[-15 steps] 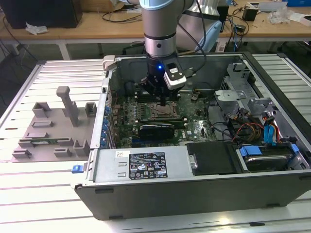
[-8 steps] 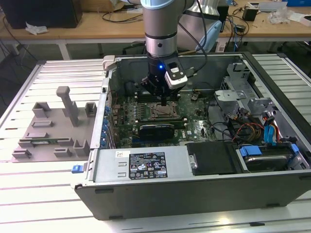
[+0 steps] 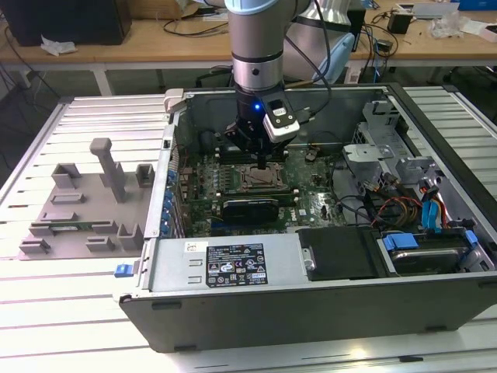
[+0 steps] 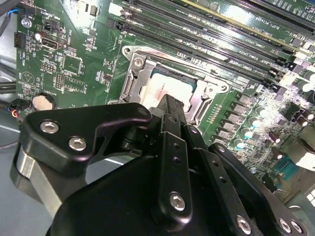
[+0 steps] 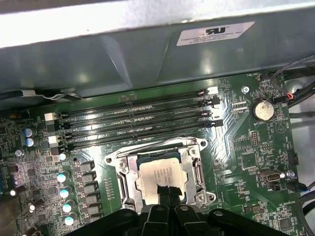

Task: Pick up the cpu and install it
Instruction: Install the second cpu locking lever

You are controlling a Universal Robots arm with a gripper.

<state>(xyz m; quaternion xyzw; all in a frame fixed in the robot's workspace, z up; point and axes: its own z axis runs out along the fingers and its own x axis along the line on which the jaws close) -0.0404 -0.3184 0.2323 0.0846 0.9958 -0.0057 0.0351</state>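
The cpu (image 5: 160,172), a small silvery square chip, lies flat inside the metal-framed socket (image 5: 125,174) on the green motherboard, also seen as the cpu (image 4: 170,88) in the second wrist view. My gripper (image 5: 167,189) hangs straight over it with its two black fingers pressed together, and their tips cover the chip's near edge. I cannot tell whether the tips touch the chip or hover just above it. In the exterior view the gripper (image 3: 262,165) reaches down into the open computer case onto the socket (image 3: 260,180).
Dark memory slots (image 5: 138,118) run beside the socket, next to the case wall (image 5: 147,54). A long black card (image 3: 250,208) sits in front of the socket. A grey tray (image 3: 85,210) with upright pegs lies at the exterior view's left. Cables (image 3: 404,206) crowd the case's right.
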